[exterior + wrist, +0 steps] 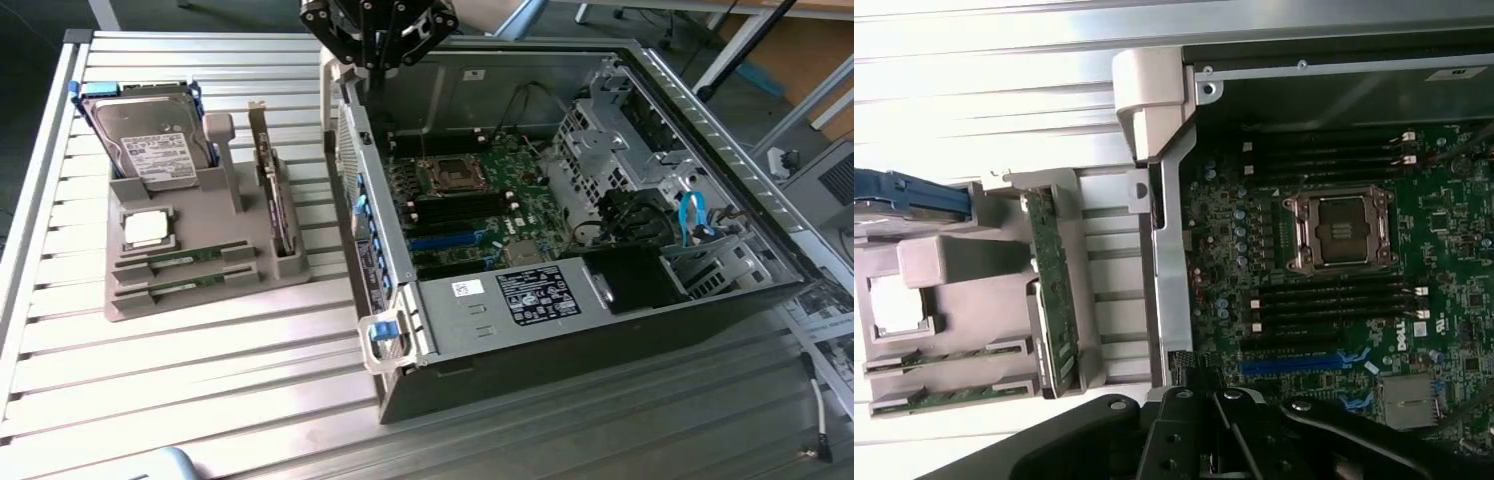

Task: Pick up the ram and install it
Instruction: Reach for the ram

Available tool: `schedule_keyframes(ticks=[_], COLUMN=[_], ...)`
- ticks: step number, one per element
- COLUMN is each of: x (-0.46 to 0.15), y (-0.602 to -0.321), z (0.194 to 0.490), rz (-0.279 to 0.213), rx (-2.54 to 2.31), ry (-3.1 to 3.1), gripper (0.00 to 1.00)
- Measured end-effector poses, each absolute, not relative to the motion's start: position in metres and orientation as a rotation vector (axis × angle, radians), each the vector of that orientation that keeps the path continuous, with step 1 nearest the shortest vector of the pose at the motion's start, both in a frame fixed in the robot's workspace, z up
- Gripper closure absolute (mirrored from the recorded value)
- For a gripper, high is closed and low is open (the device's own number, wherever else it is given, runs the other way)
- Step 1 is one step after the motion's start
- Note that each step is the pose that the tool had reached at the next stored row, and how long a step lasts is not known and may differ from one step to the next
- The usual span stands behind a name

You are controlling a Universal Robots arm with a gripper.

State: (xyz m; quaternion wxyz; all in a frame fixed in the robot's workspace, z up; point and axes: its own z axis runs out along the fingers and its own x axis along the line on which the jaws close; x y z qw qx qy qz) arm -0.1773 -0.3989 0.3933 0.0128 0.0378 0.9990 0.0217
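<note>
Gripper (382,45), fingers pressed together and holding nothing, hangs over the case (561,335) wall. The ram (183,259) and its twin (180,291) lie along the holder (203,228) edge opposite the hard drive (147,140). Likely risk: closed fingers would strike, not straddle, the stick.

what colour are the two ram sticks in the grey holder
Green. The ram sticks show it best in the exterior view.

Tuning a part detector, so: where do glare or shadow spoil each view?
Exterior view: soft sheen on the slatted table, tray evenly lit, computer case interior dimmer. Wrist view: table slats and the processor chip in the tray blow out to white; motherboard evenly lit.
</note>
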Motion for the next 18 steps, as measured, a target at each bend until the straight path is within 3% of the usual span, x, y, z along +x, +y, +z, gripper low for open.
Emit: schedule_keyframes(ticks=[18], x=[-0.213], y=[-0.399], z=[0.392], rz=[0.067], rx=[0.120], ry=[3.136], gripper=[0.89])
